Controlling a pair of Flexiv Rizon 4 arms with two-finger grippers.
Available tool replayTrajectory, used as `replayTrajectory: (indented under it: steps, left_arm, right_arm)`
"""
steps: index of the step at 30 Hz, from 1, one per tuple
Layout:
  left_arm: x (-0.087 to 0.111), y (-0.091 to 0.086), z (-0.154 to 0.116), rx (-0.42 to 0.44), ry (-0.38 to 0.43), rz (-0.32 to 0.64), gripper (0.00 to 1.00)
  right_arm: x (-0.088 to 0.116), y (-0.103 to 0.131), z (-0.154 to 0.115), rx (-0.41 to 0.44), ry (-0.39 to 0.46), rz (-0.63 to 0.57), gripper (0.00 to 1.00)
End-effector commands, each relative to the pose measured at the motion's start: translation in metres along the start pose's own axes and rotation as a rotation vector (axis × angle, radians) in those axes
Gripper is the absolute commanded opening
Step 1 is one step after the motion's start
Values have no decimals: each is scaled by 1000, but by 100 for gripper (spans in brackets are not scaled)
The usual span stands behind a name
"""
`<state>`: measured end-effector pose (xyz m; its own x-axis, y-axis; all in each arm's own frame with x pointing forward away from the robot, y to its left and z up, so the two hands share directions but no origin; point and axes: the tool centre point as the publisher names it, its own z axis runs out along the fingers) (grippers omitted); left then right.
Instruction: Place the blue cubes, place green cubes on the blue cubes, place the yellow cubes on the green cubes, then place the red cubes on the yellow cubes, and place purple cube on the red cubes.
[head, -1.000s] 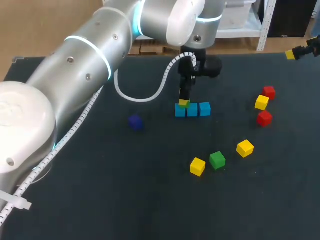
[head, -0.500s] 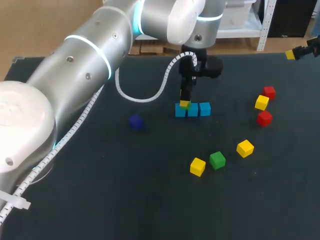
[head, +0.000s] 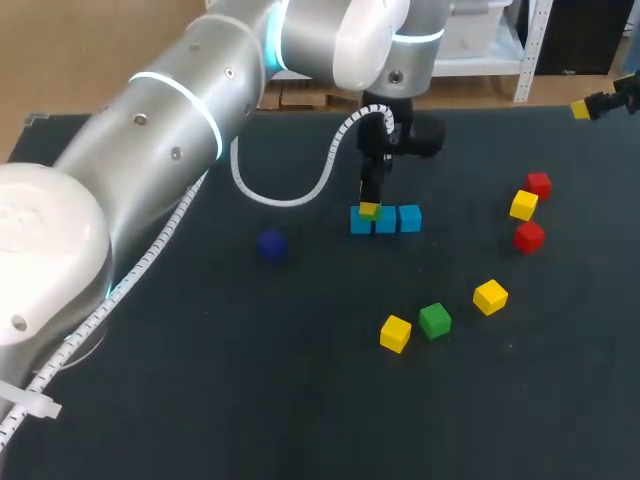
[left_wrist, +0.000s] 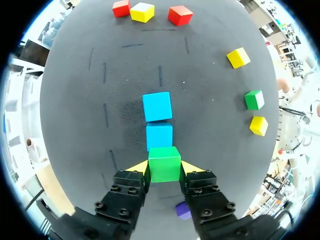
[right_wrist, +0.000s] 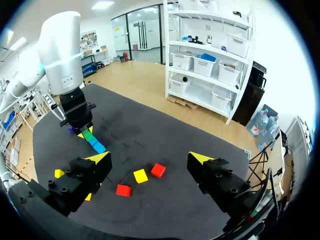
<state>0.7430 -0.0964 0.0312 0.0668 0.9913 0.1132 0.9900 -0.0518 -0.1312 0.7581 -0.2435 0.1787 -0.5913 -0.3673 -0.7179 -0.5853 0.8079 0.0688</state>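
Left gripper (left_wrist: 164, 170) clamped on a green cube (left_wrist: 164, 162); right gripper (right_wrist: 150, 159) spread wide, gripping nothing
The held cube sits between both yellow tips, over the end of the row of blue cubes (head: 386, 220); contact with the cube beneath cannot be confirmed. On the dark table (head: 250, 400): a loose green cube (head: 435, 320) beside a yellow cube (head: 395, 333), another yellow cube (head: 490, 296) near, two red cubes (head: 529, 236) flanking a third yellow cube (head: 523, 205), a purple cube (head: 271, 243) well apart
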Motion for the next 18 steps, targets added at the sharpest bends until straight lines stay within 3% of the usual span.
replayTrajectory:
  steps: [1,18]
  left_arm:
    - [-2,9,-4,50,4,-2,0]
    - [-3,8,-3,56,4,0,0]
  right_arm:
    - [0,0,0,1,1,0,100]
    - [0,0,0,1,1,0,100]
